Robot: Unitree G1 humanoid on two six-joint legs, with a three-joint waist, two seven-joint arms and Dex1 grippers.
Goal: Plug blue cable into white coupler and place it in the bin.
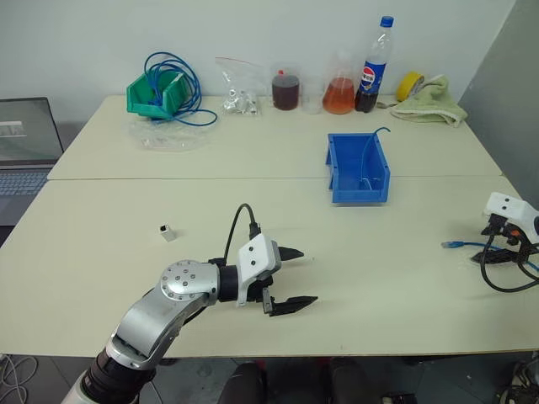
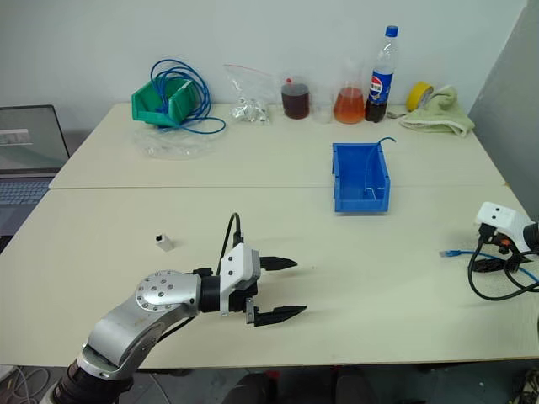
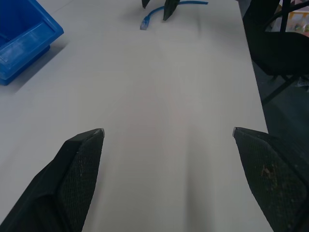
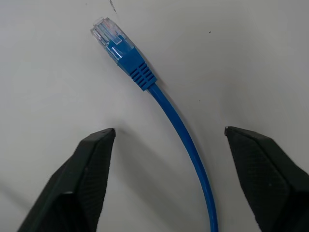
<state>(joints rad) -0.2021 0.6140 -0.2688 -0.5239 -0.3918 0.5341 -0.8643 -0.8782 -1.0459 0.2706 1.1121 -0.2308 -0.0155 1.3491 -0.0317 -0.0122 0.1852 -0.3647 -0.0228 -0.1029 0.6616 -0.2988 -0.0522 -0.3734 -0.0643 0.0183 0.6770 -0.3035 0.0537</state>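
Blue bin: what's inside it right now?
The blue bin holds a thin blue wire sticking up past its back rim and a divider; no white coupler inside. Its front floor is hidden by the wall.

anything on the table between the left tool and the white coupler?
No. In the left eye view, bare tabletop separates the left tool from the white coupler.

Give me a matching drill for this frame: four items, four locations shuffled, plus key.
Items:
1. thin bright-blue network cable with clear plug
2. tiny white boxy plastic coupler
3. small bright-blue rectangular plastic bin
4. green plastic bin

Locations:
A. back left corner of the table, blue cable coil around it
B. lying between the right tool's open fingers
C. alone on the table, beyond the left arm
D. table middle, toward the back

Pairs: 1-B, 2-C, 3-D, 4-A
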